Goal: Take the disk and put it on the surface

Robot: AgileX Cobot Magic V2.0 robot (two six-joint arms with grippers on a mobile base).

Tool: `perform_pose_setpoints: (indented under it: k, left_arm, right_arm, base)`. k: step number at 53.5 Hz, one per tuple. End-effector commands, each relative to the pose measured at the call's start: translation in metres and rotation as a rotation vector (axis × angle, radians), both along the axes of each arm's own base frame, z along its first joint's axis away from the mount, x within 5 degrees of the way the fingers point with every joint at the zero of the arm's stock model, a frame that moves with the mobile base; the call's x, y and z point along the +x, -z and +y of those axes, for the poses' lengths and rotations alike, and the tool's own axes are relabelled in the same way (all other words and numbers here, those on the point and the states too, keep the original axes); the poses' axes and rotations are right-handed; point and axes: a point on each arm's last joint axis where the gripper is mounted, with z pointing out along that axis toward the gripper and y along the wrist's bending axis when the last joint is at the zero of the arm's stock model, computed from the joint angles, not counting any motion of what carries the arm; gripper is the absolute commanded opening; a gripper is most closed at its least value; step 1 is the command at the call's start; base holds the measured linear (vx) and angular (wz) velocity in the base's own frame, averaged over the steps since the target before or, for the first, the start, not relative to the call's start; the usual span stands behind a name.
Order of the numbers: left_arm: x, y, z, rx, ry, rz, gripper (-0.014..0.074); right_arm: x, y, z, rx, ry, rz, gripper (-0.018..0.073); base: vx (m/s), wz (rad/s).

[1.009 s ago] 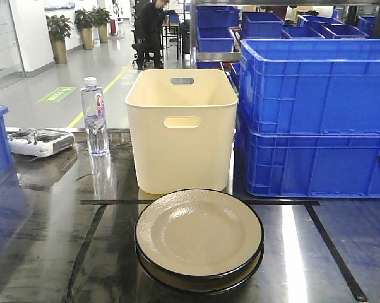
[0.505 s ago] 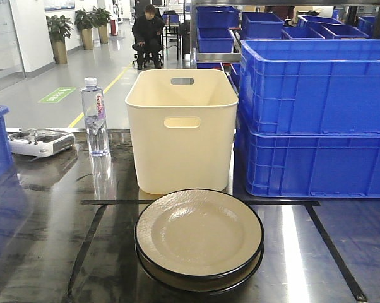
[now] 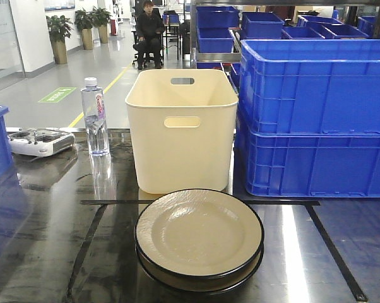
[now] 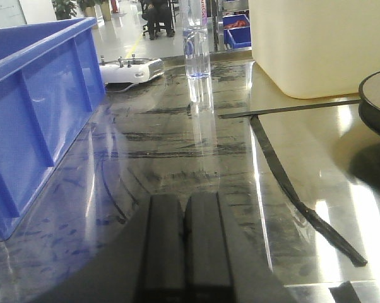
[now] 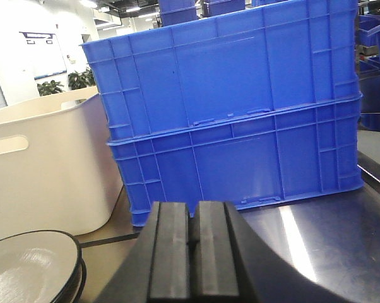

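Note:
Two cream disks with black rims are stacked (image 3: 199,237) on the dark glossy surface (image 3: 45,252), in front of the cream bin. Their edge shows at the lower left of the right wrist view (image 5: 32,268) and as a dark rim at the right of the left wrist view (image 4: 376,104). My left gripper (image 4: 185,208) is shut and empty, high over the surface to the left of the disks. Right of the disks, my right gripper (image 5: 194,218) is also shut and empty. Neither gripper shows in the front view.
A cream bin (image 3: 182,129) stands behind the disks. Stacked blue crates (image 3: 313,120) fill the right. A water bottle (image 3: 95,117) and a white controller (image 3: 40,141) sit at the back left, a blue crate (image 4: 32,107) at the far left. Black tape lines (image 3: 89,240) cross the tabletop.
The disks and table objects have not moved. The seated person in the background has shifted, and both my grippers have moved.

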Motion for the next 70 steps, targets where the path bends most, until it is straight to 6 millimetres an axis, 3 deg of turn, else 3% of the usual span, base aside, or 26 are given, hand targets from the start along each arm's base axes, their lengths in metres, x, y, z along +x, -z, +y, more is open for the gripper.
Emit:
perform_pose_setpoints:
  k: [1, 26, 44, 54, 70]
  left_arm:
    - [0.001, -0.016, 0.001, -0.013, -0.008, -0.094, -0.0002]
    - [0.002, -0.009, 0.002, 0.049, -0.020, -0.107, -0.0002]
    - [-0.016, 0.078, -0.001, 0.079, 0.027, -0.208, -0.0002]
    - [-0.016, 0.086, -0.002, 0.089, 0.049, -0.078, -0.0002]
    - [-0.016, 0.089, -0.003, 0.089, 0.054, -0.049, -0.0002]
  right_arm:
    - [-0.001, -0.010, -0.001, 0.001, 0.007, -0.028, -0.0006]
    - [-0.001, -0.010, -0.001, 0.001, 0.007, -0.028, -0.0006]
    - [-0.001, -0.010, -0.001, 0.001, 0.006, -0.028, -0.0006]
    - [-0.001, -0.009, -0.001, 0.002, 0.011, -0.026, -0.0006]
    - [0.000, -0.009, -0.001, 0.002, 0.012, -0.026, -0.0006]
  base:
    - [0.00, 0.00]
    - [0.00, 0.00]
    - [0.00, 0.00]
    - [0.00, 0.00]
    - [0.00, 0.00]
